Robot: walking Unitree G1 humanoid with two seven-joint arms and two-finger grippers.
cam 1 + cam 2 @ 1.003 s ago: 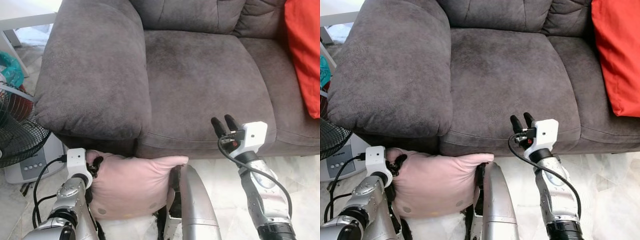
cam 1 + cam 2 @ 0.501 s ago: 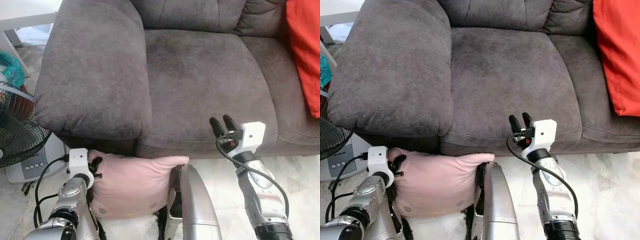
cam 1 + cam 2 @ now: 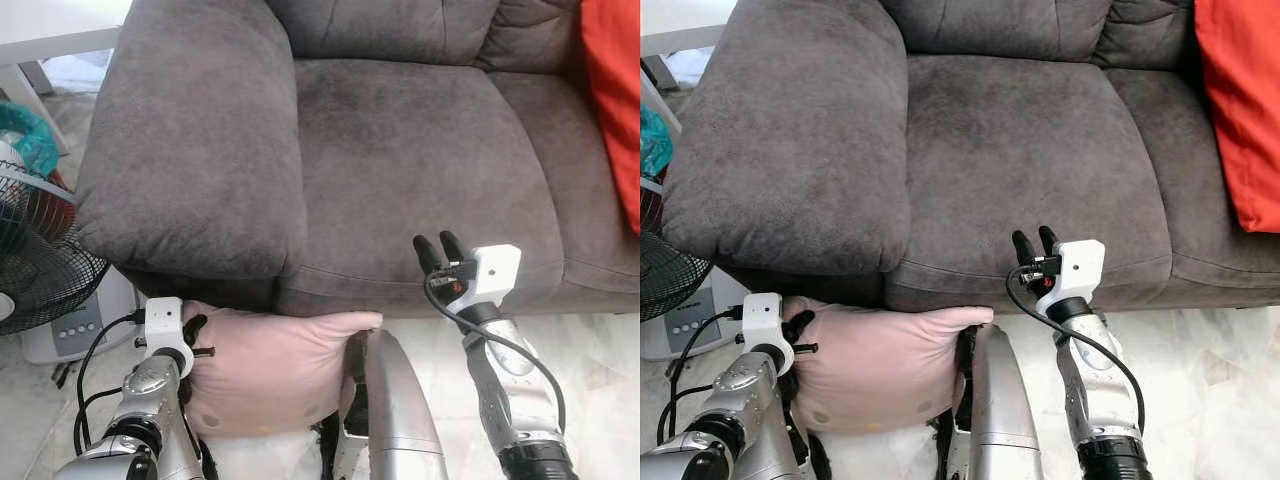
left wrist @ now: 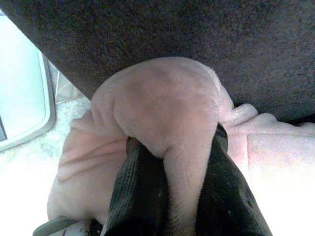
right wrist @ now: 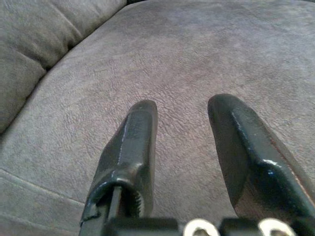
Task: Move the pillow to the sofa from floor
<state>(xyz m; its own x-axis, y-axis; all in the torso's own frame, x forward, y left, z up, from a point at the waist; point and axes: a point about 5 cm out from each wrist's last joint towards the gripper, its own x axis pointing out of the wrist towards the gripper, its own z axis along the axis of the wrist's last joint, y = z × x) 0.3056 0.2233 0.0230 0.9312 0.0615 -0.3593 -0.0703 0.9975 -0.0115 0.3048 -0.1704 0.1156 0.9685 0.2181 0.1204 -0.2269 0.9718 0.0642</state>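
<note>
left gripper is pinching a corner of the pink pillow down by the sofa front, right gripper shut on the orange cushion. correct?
One thing is off: the right gripper is open and holds nothing, hovering over the grey sofa seat, as the right wrist view shows. The orange cushion lies apart. The left gripper does pinch the pink pillow.

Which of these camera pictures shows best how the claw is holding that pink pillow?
The left wrist view: the left claw has its two black fingers pinching a bunched fold of the pink pillow. The two eye views show the whole pillow low against the sofa front, but the grip is small and partly hidden there.
</note>
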